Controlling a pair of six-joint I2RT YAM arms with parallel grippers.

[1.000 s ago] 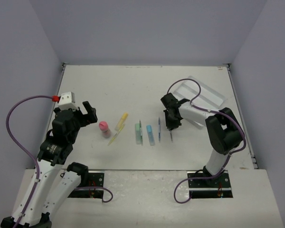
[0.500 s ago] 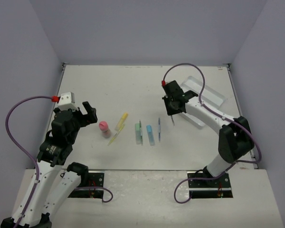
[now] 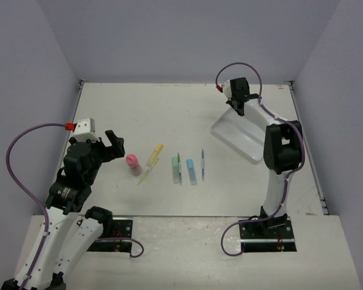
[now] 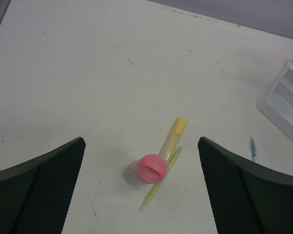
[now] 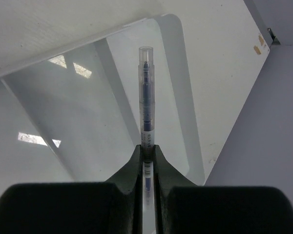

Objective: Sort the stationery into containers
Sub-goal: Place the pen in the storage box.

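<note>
Slim grey pen (image 5: pixel 146 97) is clamped tight between the fingers of the right gripper (image 5: pixel 147 153), its capped tip pointing out over the far end of the clear tray (image 3: pixel 245 138). I cannot tell which of the three long channels sits under it.

The rest lies in a loose row mid-table (image 3: pixel 139 115), well apart from the tray. The second grey pen (image 3: pixel 202 164) is just right of the light-blue stick (image 3: pixel 192 171). Next come the thin green pen (image 3: pixel 179 168) and the green stick (image 3: pixel 175 170), side by side. Further left, the yellow marker (image 3: pixel 155 154) and yellow-green pen (image 3: pixel 146 174) lie just beside the pink cylinder (image 3: pixel 133 164), which stands upright.

The left gripper (image 3: pixel 113 145) hovers near that cylinder, fingers spread wide.
</note>
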